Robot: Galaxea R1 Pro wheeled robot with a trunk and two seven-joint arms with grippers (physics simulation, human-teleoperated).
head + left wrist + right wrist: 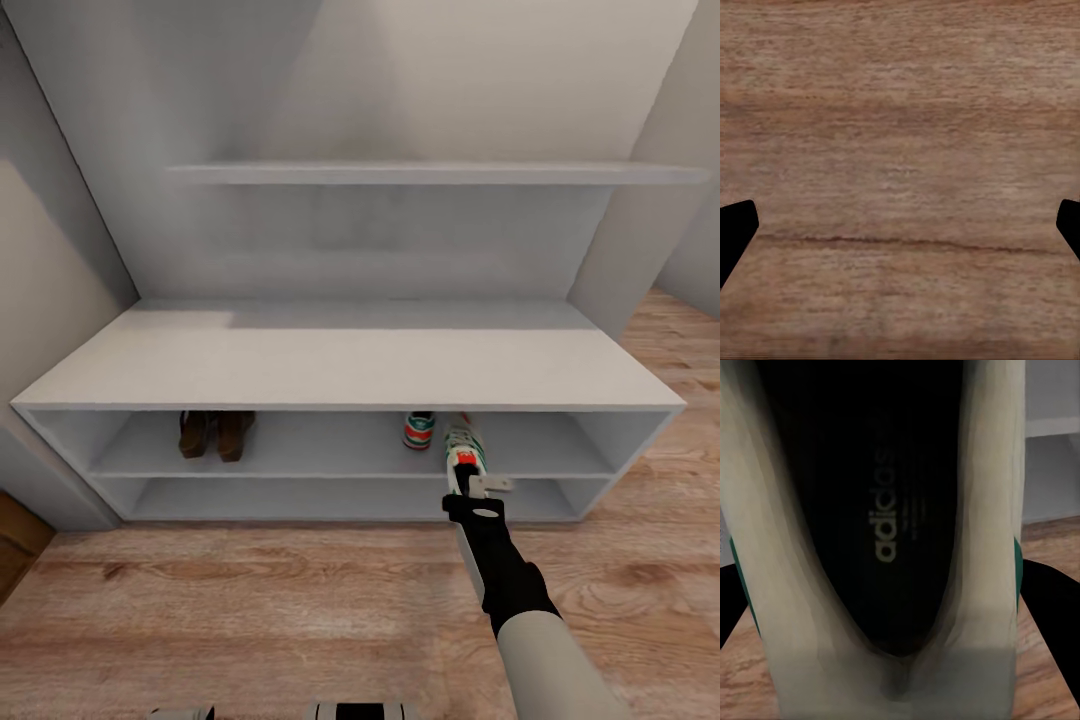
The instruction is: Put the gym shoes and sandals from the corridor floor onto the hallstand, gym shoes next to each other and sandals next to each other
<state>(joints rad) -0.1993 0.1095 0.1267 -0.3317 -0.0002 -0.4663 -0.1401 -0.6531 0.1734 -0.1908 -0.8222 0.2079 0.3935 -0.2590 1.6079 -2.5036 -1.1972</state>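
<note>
- Right gripper (467, 478), lower centre-right of the head view: closed on the heel of a gym shoe (464, 443), whose toe points into the rack (350, 365).
- Held shoe: over the front lip of the upper shelf tier, toe under the rack top; the right wrist view shows its dark insole (881, 510) and pale sides between the fingers.
- Second gym shoe (418, 430): on the same tier, just left of the held one, apart from it.
- Sandals (215, 434): side by side at the tier's left part, well apart from the shoes.
- Open room: bare shelf between sandals and shoes, and right of the held shoe; lower tier bare.
- Left gripper (900, 225): fingers spread wide over bare floor (900, 112).
</note>
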